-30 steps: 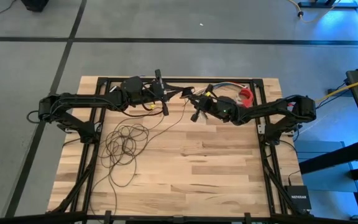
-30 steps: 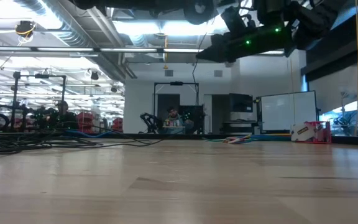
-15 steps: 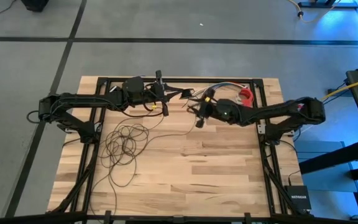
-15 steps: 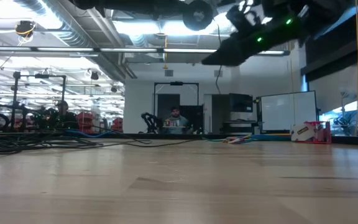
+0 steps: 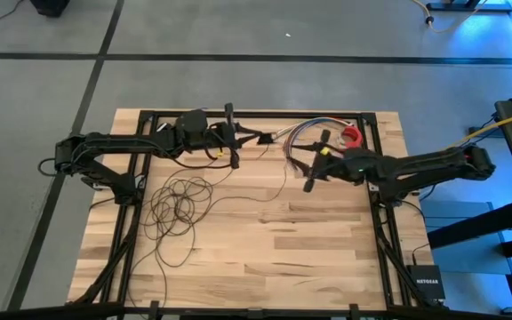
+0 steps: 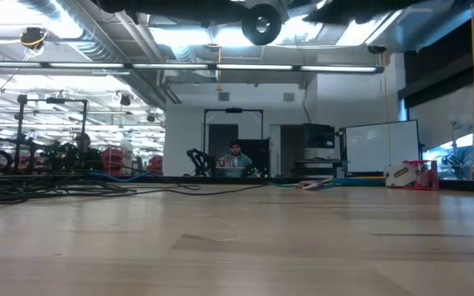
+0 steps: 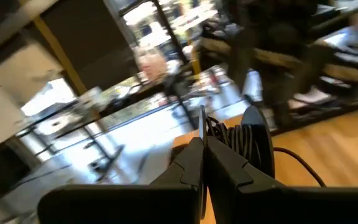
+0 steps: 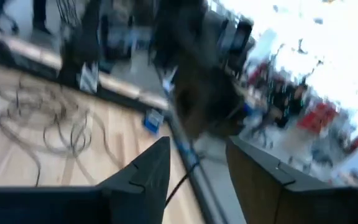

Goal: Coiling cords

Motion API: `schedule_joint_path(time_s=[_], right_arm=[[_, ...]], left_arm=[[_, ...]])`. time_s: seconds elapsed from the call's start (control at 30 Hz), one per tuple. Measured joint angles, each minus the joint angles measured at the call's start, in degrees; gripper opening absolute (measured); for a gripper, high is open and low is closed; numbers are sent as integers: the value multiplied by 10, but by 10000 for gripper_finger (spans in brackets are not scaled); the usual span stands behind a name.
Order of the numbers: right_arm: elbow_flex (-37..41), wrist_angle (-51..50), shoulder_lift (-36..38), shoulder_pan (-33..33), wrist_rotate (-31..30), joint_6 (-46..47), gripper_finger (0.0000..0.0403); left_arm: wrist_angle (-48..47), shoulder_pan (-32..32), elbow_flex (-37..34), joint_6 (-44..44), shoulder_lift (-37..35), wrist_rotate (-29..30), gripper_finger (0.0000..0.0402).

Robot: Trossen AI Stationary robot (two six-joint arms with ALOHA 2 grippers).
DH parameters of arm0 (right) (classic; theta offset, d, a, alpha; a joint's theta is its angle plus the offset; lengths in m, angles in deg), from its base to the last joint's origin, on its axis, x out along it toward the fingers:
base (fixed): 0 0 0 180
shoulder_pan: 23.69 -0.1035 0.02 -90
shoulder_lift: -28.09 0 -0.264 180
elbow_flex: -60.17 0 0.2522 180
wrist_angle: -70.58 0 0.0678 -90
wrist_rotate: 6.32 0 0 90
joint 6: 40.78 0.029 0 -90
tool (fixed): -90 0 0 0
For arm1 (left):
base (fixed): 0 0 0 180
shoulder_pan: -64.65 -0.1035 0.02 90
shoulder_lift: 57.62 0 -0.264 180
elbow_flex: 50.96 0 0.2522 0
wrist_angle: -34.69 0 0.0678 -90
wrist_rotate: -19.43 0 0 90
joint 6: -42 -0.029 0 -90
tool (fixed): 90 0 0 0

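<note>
The cords are one thin dark wire. Its loops [image 5: 180, 200] lie in a loose pile on the wood at the table's left, also seen in the right wrist view [image 8: 39, 115]. One strand [image 5: 278, 173] runs up from the pile to a black round puck [image 7: 248, 143] wound with turns of wire. My left gripper [image 5: 238, 135] is shut at that puck, above the table's far middle. The low view shows the puck [image 6: 262, 22] hanging high up. To the right of the strand, my right gripper [image 5: 307, 171] stands open and holds nothing. My left gripper pinches a thin edge [image 7: 202, 123] between its two fingertips, right beside the wound puck. The fingers reach level from the table's left. The puck is lifted clear of the table, and the strand falls slack from it to the wood. Whether the edge belongs to the puck, I cannot tell.
A bundle of multicoloured wires [image 5: 305, 132] and a red-and-white tape roll [image 5: 352, 136] lie at the far right. Black frame rails [image 5: 385, 222] run along both table sides. Bare wood fills the near half. A person [image 6: 235, 156] sits far behind the table.
My right gripper has opened and let go of the strand. It has then drawn back toward the table's right edge and slightly nearer. The freed strand has dropped slack onto the wood below the puck. The loops have stayed in place.
</note>
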Motion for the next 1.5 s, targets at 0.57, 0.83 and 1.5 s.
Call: schedule_joint_path(time_s=[0.57,0.83,1.5], right_arm=[[-1,199,-56,96,267,19,161],[-58,178,-115,97,272,21,161],[-85,86,-126,101,241,5,135]], left_arm=[[21,4,0,13,0,-122,5],[20,4,0,12,0,-123,5],[24,16,0,-5,0,-122,5]])
